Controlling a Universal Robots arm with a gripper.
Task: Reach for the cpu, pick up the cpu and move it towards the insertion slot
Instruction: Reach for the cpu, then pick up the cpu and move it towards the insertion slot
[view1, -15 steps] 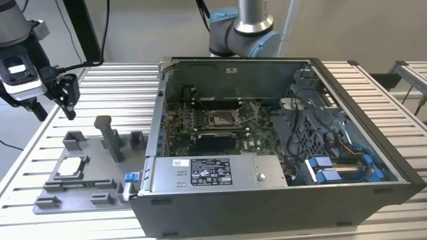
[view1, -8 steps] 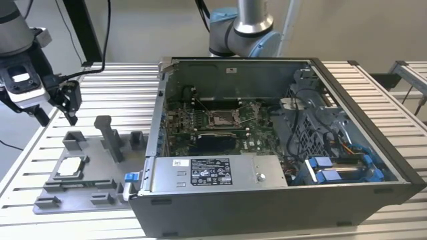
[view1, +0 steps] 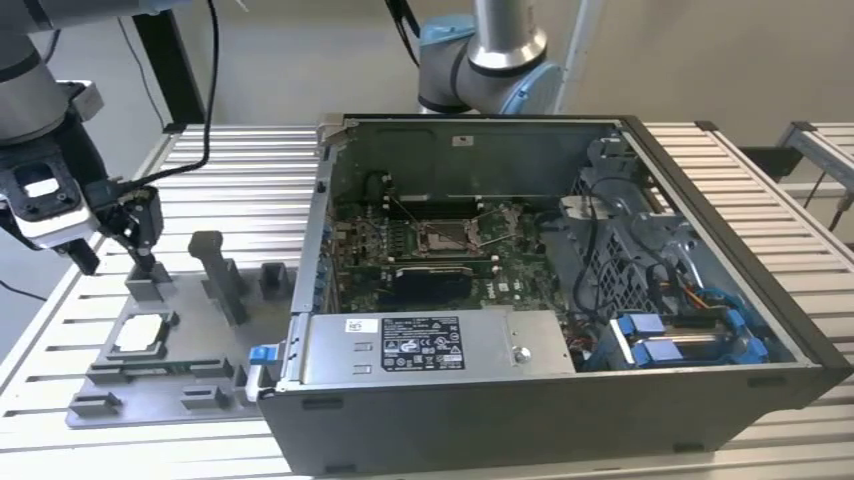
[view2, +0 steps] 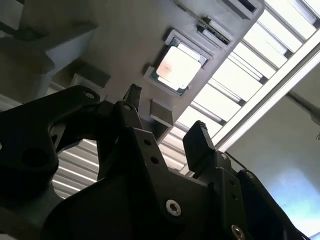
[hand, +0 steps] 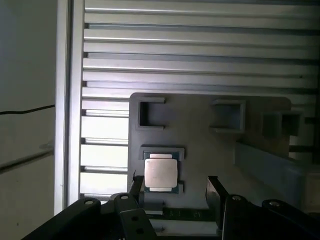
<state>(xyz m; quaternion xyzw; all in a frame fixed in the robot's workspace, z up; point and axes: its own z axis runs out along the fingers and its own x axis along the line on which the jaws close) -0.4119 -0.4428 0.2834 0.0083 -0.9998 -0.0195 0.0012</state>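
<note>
plainly, the cpu (hand: 161, 174) lies flat in a shallow square pocket of the grey fixture plate (hand: 200, 150), a nest that likely keeps it squared for a pinch from above. the gripper (hand: 175, 192) hangs over the plate, black fingers spread wide and empty, clear of the chip. its top is smooth silvery metal, the plate matte. the insertion slot (view1: 447, 237) sits well off the plate, inside the computer case (view1: 534, 400).

The wrist (view1: 43, 190) pointed downward; beneath it the gripper (hand: 175, 192) hung, its dark fingers (hand: 216, 195) spread apart.
</note>
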